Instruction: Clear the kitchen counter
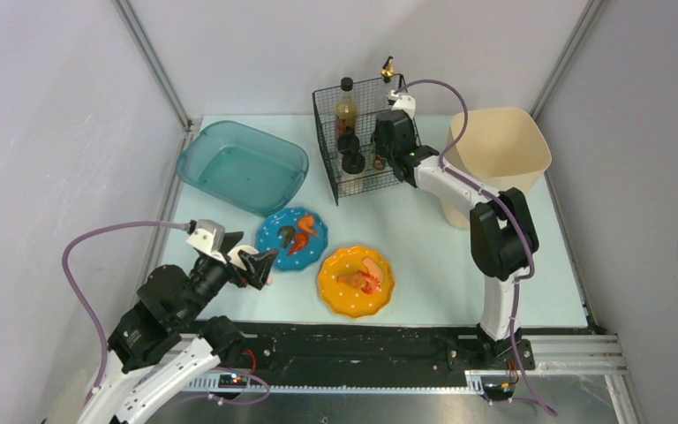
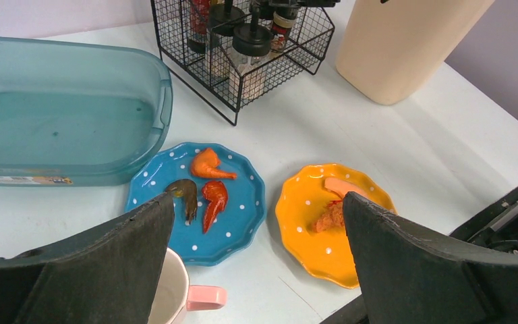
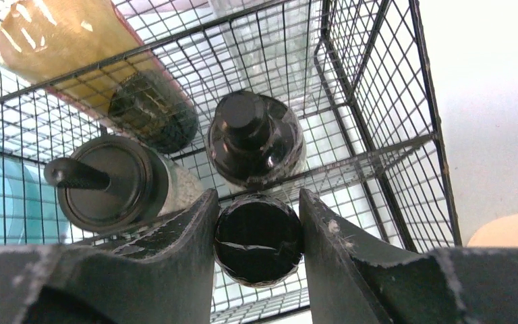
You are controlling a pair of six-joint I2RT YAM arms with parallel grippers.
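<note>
The counter, pale mint with a black front rail, fills the middle of the top view between the grey walls. At its far left sits a teal tub. A black wire rack stands at the far centre, and a beige bin is just to the rack's right.

Nearer the arms lie two dotted plates side by side and apart. The blue plate carries three shrimp-like pieces: one orange, one red and one brownish. The orange plate holds a pink slice and an orange-red lump. A cream mug with a pink handle stands on the counter just beside the blue plate's near edge.

The right gripper reaches into the rack from above. Its fingers press on both sides of the black cap of a jar. Beside that jar in the rack are a second black-topped bottle, a grinder with a knobbed lid, and a tall bottle of amber sauce.

The left gripper hangs over the near-left counter with its jaws spread wide and nothing between them. The mug is below it, near its left finger.
</note>
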